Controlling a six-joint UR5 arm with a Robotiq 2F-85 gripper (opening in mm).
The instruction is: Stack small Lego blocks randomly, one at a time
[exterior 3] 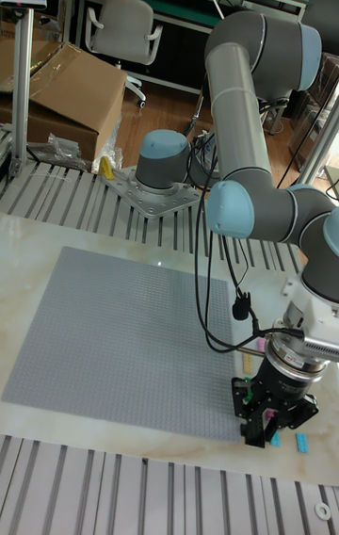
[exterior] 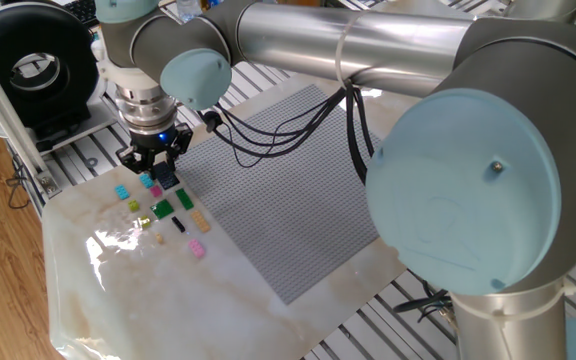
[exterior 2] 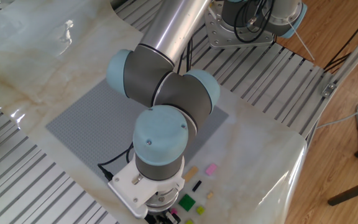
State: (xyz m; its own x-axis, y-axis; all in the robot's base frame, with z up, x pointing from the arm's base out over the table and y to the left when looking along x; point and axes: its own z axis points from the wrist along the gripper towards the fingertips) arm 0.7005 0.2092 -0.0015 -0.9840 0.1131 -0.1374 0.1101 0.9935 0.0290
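The small Lego blocks lie scattered on the marble sheet beside the grey baseplate (exterior: 288,200): two cyan ones (exterior: 122,191), two yellow-green ones (exterior: 135,205), two green ones (exterior: 162,209), two tan ones (exterior: 201,220), a black one (exterior: 178,225) and two pink ones (exterior: 198,249). My gripper (exterior: 156,170) points straight down over the cluster's far end, its tips low beside a cyan block (exterior: 146,181) and a pink one. The wrist hides the tips in the other fixed view. In the tall fixed view the gripper (exterior 3: 273,420) stands at the baseplate's near right corner, and the gap between its fingers is unclear.
A black round device (exterior: 33,65) stands at the back left, on the slatted table. Black cables (exterior: 268,130) hang from the wrist over the baseplate. The arm's big elbow joint (exterior: 468,190) fills the right foreground. The marble sheet's edge (exterior: 68,300) lies close behind the blocks.
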